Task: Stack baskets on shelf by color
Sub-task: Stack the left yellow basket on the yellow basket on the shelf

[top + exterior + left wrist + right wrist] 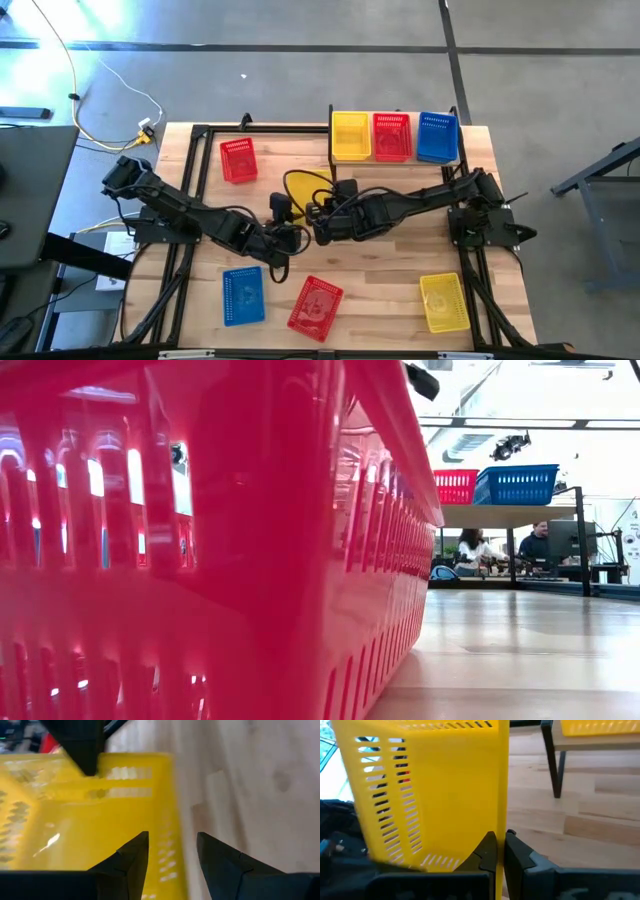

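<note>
Right end effector (500,851) clamps the perforated yellow basket's (445,790) wall (left end effector (172,851) released).

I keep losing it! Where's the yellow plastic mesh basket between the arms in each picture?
High: yellow basket mid-table, between the arms.
Low: not in it.
Left wrist: left half.
Right wrist: centre-left, right gripper shut on it.
Landmark: wooden shelf, high, low, right wrist.
</note>
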`<action>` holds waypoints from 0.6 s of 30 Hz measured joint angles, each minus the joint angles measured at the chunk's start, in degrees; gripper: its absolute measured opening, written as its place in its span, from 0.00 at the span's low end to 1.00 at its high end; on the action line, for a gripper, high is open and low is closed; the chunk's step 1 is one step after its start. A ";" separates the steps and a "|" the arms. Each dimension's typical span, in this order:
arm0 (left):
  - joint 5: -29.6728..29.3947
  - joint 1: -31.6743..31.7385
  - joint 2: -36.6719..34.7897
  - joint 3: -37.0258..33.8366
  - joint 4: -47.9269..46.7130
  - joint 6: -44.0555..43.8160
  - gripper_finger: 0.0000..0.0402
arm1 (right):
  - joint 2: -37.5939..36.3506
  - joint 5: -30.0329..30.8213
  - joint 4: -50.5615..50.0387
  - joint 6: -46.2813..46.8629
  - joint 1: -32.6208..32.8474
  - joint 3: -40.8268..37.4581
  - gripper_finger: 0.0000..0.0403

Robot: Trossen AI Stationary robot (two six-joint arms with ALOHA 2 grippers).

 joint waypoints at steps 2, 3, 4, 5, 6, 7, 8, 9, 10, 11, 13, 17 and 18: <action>-2.53 0.00 0.40 0.00 -0.02 0.02 0.39 | 0.00 -0.40 0.13 -0.01 0.26 0.00 0.00; -2.74 0.00 0.48 0.00 -0.17 0.02 0.39 | 0.00 -0.33 0.13 0.01 0.36 0.00 0.00; -2.41 0.04 0.54 0.00 -0.15 0.01 0.39 | 0.00 -0.21 0.14 0.04 0.49 0.00 0.00; -1.89 0.10 0.69 0.00 -0.16 0.01 0.39 | 0.00 -0.08 0.15 0.07 0.67 0.00 0.00; -1.32 0.20 0.85 0.00 -0.20 0.01 0.39 | 0.00 -0.09 0.15 0.05 0.76 0.00 0.00; -0.99 0.22 0.92 0.00 -0.30 0.01 0.39 | 0.00 -0.10 0.15 0.07 0.79 0.00 0.00; -0.91 0.22 0.94 0.00 -0.35 0.01 0.39 | 0.00 -0.09 0.16 0.08 0.92 0.00 0.00; -0.89 0.22 0.91 0.00 -0.30 0.01 0.38 | 0.00 -0.07 0.20 0.09 1.01 0.00 0.00; -0.89 0.22 0.89 0.00 -0.26 0.01 0.38 | 0.00 -0.07 0.20 0.11 1.08 0.00 0.00; -0.87 0.22 0.89 0.00 -0.30 0.01 0.36 | 0.00 -0.07 0.20 0.11 1.14 0.00 0.00; -0.62 0.22 0.89 0.00 -0.30 0.01 0.32 | 0.00 0.15 0.24 0.13 1.17 0.00 0.00; 2.37 0.64 0.89 0.00 -0.35 -0.03 0.20 | 0.00 0.19 1.23 -0.11 1.25 0.00 0.00; 2.83 0.66 0.89 0.00 -0.33 -0.01 0.17 | 0.00 0.19 1.23 -0.20 1.27 0.00 0.00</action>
